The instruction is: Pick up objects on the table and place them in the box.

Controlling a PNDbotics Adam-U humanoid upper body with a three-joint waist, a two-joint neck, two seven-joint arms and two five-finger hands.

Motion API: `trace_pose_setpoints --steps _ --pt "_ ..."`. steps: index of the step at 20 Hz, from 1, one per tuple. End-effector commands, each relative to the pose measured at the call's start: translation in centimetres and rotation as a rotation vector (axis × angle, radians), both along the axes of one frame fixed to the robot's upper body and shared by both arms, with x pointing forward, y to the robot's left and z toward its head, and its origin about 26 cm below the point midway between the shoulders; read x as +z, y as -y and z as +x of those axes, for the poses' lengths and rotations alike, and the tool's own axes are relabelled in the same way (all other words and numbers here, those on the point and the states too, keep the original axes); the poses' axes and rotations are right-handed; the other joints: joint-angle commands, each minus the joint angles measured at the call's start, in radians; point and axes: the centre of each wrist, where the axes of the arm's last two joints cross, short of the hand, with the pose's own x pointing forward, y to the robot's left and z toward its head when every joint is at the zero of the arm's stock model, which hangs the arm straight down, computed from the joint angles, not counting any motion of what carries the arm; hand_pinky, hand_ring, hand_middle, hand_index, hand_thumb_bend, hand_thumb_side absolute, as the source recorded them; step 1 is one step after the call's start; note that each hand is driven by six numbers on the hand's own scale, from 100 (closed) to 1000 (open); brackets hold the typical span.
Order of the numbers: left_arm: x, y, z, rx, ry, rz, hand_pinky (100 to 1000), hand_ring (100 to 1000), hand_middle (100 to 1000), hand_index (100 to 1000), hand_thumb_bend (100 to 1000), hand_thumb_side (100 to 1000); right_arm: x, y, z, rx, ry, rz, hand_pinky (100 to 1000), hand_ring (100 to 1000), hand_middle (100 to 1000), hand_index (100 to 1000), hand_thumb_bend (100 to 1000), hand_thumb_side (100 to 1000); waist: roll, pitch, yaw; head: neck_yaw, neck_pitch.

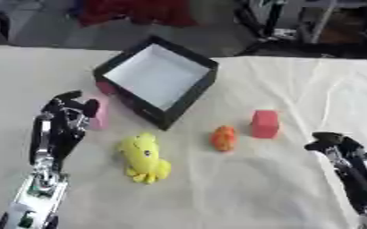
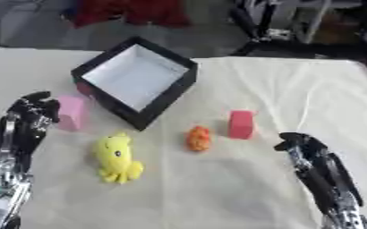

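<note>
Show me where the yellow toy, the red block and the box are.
yellow toy (image 1: 143,157), left eye view, its body.
red block (image 1: 265,123), left eye view, front face.
box (image 1: 190,96), left eye view, black right wall.

One black box (image 1: 157,80) is counted at 12 o'clock on the table, with one pink block (image 2: 70,112) at 9 o'clock, one yellow plush toy (image 1: 144,158) at 7 o'clock, one orange toy (image 1: 224,138) and one red block (image 1: 265,123) at 3 o'clock.

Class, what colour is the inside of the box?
White inside the black box; clearest in the left eye view.
</note>
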Motion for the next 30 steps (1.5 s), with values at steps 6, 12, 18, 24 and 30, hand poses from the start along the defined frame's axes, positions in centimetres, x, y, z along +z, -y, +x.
trace_pose_setpoints --steps 6,12,18,24,30 --pt "0.8 0.1 0.2 -0.007 0.025 0.009 667 437 489 726 890 692 0.6 0.2 0.1 0.006 0.022 -0.009 858 666 538 698 100 595 0.007 -0.022 0.003 0.005 -0.002" --pt "0.8 0.0 0.2 -0.007 0.025 0.009 667 437 489 725 889 692 0.6 0.2 0.1 0.002 0.02 -0.008 859 666 538 698 100 593 0.007 -0.021 0.003 0.002 -0.002" --pt "0.8 0.0 0.2 -0.008 0.027 0.012 667 437 489 725 890 691 2.1 0.9 0.4 0.08 0.088 -0.1 865 688 557 724 100 479 0.006 -0.025 0.005 0.004 -0.002" --pt "0.8 0.1 0.2 -0.016 0.025 0.017 667 437 489 725 891 691 6.1 2.8 1.4 0.268 0.198 -0.328 869 736 607 800 100 374 0.001 -0.03 0.013 -0.003 -0.002" --pt "0.8 0.0 0.2 -0.02 0.019 0.021 667 437 489 725 892 690 8.6 4.8 3.8 0.384 0.226 -0.513 877 777 688 880 100 424 0.001 -0.026 0.018 -0.012 -0.002"
